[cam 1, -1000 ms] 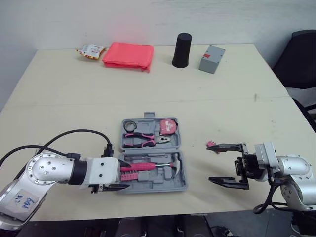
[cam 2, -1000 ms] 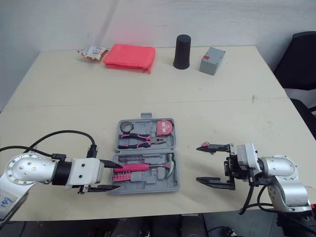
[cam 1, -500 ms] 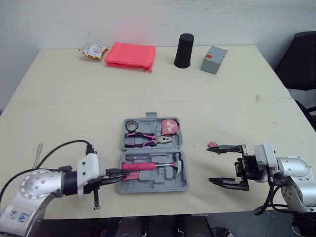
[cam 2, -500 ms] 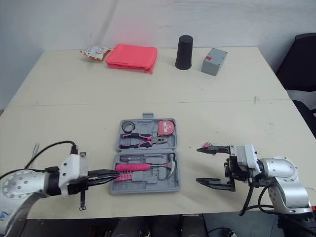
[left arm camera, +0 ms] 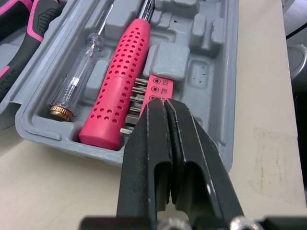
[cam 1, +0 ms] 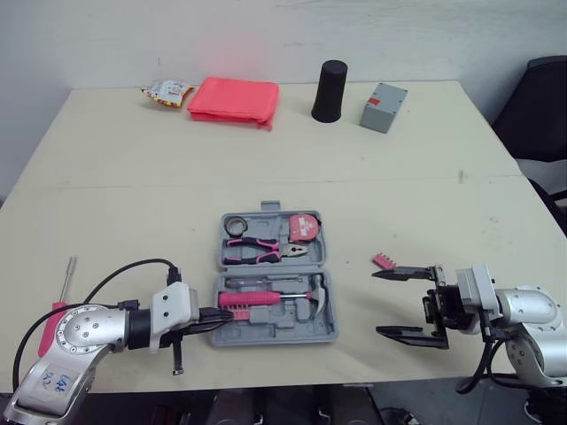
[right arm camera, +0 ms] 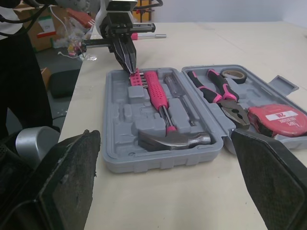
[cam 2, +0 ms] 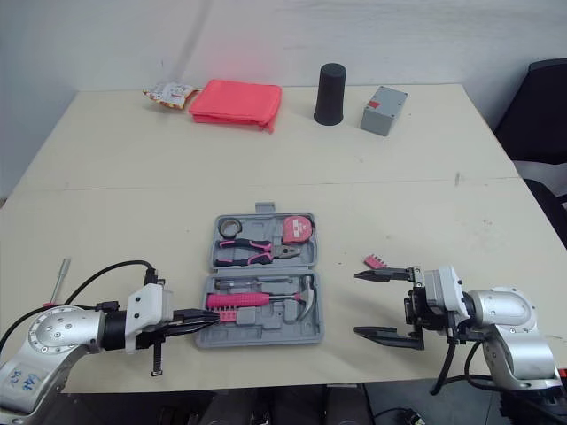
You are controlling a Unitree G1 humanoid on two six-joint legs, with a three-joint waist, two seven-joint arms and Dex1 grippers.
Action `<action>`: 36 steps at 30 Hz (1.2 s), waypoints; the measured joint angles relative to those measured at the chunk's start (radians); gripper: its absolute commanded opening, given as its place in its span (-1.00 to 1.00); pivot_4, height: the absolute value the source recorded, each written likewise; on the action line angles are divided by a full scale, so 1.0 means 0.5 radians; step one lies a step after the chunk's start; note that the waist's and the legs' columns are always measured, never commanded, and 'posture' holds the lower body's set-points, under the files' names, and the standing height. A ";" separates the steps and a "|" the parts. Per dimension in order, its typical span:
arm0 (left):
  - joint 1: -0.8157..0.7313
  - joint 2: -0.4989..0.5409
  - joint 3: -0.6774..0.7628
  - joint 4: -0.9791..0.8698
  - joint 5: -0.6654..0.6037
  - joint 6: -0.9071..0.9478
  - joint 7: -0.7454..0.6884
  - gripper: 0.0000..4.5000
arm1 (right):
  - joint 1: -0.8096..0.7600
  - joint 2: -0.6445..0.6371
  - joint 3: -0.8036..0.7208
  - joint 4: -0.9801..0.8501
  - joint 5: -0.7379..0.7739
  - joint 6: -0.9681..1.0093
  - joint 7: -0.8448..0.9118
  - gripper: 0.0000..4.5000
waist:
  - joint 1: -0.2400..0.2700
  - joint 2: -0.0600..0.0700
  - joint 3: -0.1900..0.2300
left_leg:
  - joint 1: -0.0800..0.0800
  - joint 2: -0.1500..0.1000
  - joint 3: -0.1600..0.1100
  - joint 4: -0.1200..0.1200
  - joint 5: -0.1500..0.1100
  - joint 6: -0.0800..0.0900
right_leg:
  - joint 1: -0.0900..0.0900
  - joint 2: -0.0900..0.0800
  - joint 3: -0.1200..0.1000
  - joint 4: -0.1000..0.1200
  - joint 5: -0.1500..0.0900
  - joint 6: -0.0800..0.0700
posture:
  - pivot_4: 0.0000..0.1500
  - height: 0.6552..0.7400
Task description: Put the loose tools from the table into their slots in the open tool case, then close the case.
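Observation:
The grey tool case [cam 1: 330,335] lies open mid-table, holding pliers [cam 1: 261,250], a tape measure [cam 1: 301,227], a tape roll [cam 1: 235,227] and a pink-handled hammer [cam 1: 266,298]. My left gripper [cam 1: 219,320] is shut with nothing in it, its tip at the case's left end. In the left wrist view that tip touches the pink bit strip [left arm camera: 160,87] beside the hammer handle [left arm camera: 120,91]. Another pink bit strip [cam 1: 383,261] lies loose on the table, just beyond my open right gripper [cam 1: 400,304]. A pink-handled screwdriver [cam 1: 67,276] lies loose at the far left.
Along the far edge stand a red folded pouch [cam 1: 232,99], a snack packet [cam 1: 164,89], a black cup [cam 1: 330,90] and a grey box [cam 1: 383,106]. A black chair [cam 1: 540,97] stands off the table's right side. The left arm's cable [cam 1: 115,276] loops over the table.
My left gripper has shut and drawn back to the left, leaving its tip at the case's end. My right gripper has slid slightly nearer, off the loose bit strip.

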 measured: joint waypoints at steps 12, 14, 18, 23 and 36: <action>-0.006 0.003 -0.106 -0.029 -0.013 0.303 0.208 -0.99 | 0.008 0.000 -0.004 0.005 0.001 -0.018 -0.020 1.00 | 0.004 0.034 -0.027 | 0.023 0.000 0.000 -0.005 -0.002 -0.002 | 0.018 -0.001 0.001 -0.003 0.000 0.000 | 1.00 1.00; 0.004 -0.027 -0.091 -0.017 -0.013 0.282 0.236 -0.99 | 0.008 0.000 -0.033 0.026 -0.004 -0.021 -0.040 1.00 | 0.003 0.036 -0.028 | 0.033 0.001 0.000 -0.008 -0.013 -0.004 | 0.029 0.000 0.001 -0.004 -0.001 -0.002 | 1.00 1.00; 0.072 -0.184 0.148 0.096 -0.107 0.086 0.252 -0.99 | 0.002 -0.028 -0.162 0.165 -0.032 -0.069 -0.079 1.00 | 0.001 0.025 -0.022 | 0.030 0.002 -0.001 -0.008 -0.011 -0.007 | 0.025 0.000 0.001 -0.004 -0.001 -0.003 | 1.00 1.00; 0.125 -0.194 0.864 0.228 -0.294 0.009 0.337 -0.33 | -0.017 -0.122 -0.449 0.675 -0.141 -0.298 -0.152 1.00 | -0.004 0.011 -0.013 | 0.026 0.001 0.000 -0.006 -0.007 0.001 | 0.025 -0.001 -0.001 -0.010 -0.001 -0.002 | 1.00 1.00; 0.461 -0.027 1.951 1.608 -0.253 -0.366 0.377 0.95 | 0.024 -0.320 -0.799 1.739 -0.447 -0.741 -0.677 1.00 | -0.069 0.009 -0.011 | 0.023 0.003 0.002 -0.009 -0.023 -0.011 | 0.009 -0.004 -0.004 -0.020 -0.001 -0.002 | 1.00 1.00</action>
